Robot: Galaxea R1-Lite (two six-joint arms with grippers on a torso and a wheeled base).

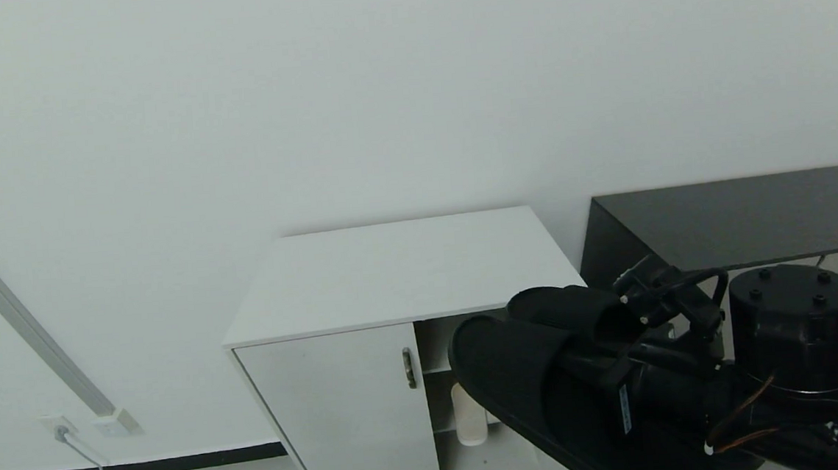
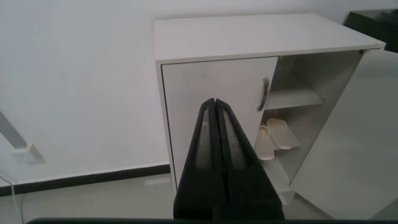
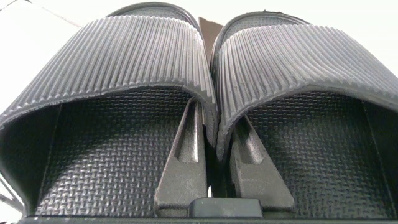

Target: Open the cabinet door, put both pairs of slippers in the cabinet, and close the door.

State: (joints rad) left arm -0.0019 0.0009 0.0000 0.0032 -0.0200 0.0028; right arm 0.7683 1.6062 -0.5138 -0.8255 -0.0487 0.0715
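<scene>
A white cabinet [image 1: 392, 274] stands against the wall, its left door [image 1: 343, 410] closed. In the left wrist view its right door [image 2: 348, 143] is swung wide open. A pale pair of slippers [image 2: 277, 137] lies on a low shelf inside. The pair of black slippers [image 1: 516, 361] hangs in the air in front of the open right half. My right gripper [image 3: 214, 115] is shut on it, one finger inside each slipper [image 3: 124, 143], pinching the adjoining straps together. My left gripper [image 2: 215, 102] is shut with nothing in it, held back from the cabinet [image 2: 249, 34] and facing its closed door.
A black table [image 1: 742, 212] stands close to the cabinet's right side. On the wall to the left are a socket with a cable [image 1: 60, 430] and a slanted grey trunking strip [image 1: 19, 322]. Bare floor lies in front of the cabinet.
</scene>
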